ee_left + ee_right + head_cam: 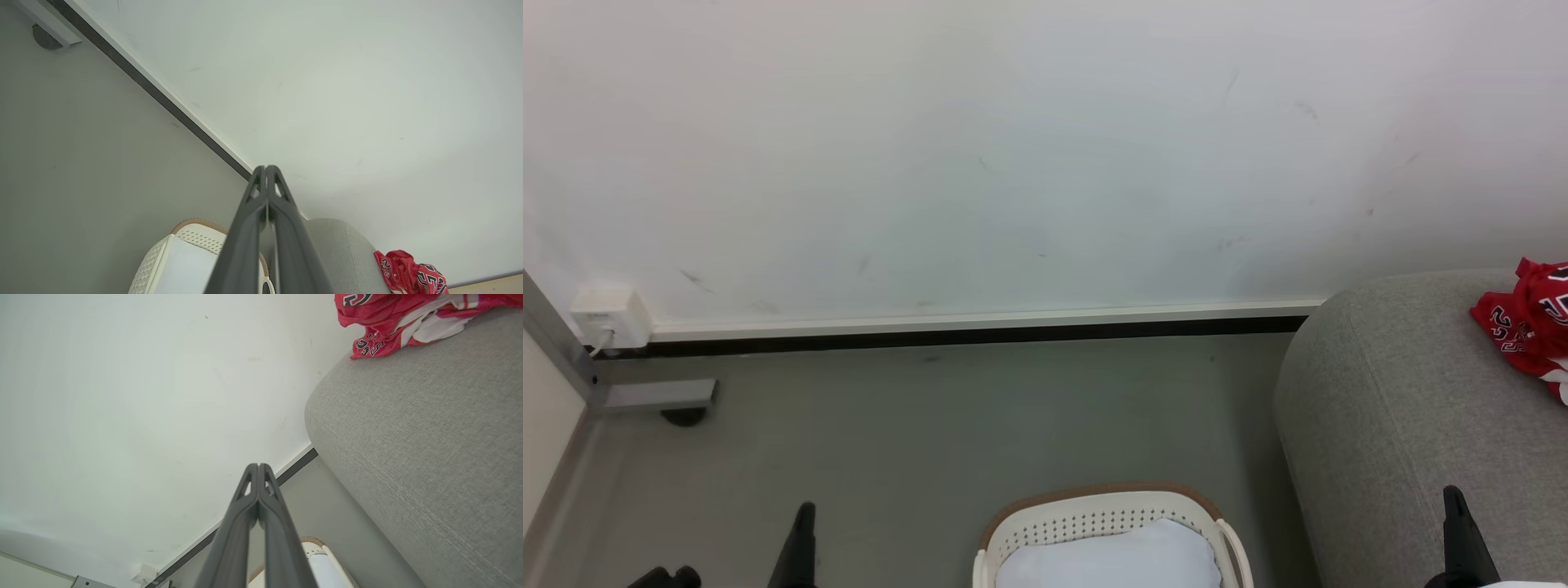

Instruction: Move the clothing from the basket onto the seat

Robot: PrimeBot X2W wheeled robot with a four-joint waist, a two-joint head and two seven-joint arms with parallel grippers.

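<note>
The red jersey (1523, 327) lies on top of the grey sofa (1388, 408), near the sofa's rounded end and close to the wall (1013, 163), well apart from the basket (1094, 494). It is bunched into a crumpled heap, so no neck or hem can be made out, and which way the garment points cannot be told. In the right wrist view the heap spreads along the sofa's upper surface, with white panels and black-and-white numbers showing among the folds. In the head view the frame's right edge cuts it off.

The basket stands on the grey floor (931, 425) just beside the sofa's rounded end. Its brown-rimmed far end curves toward the wall, and a plain pale cloth (1111, 559) lies inside it.

The left end effector (800, 543) is low at the left over the floor, its fingers pressed together on nothing. The right end effector (1458, 531) is low at the right in front of the sofa's side, fingers likewise closed and empty. Both point up toward the wall, clear of jersey and basket.
</note>
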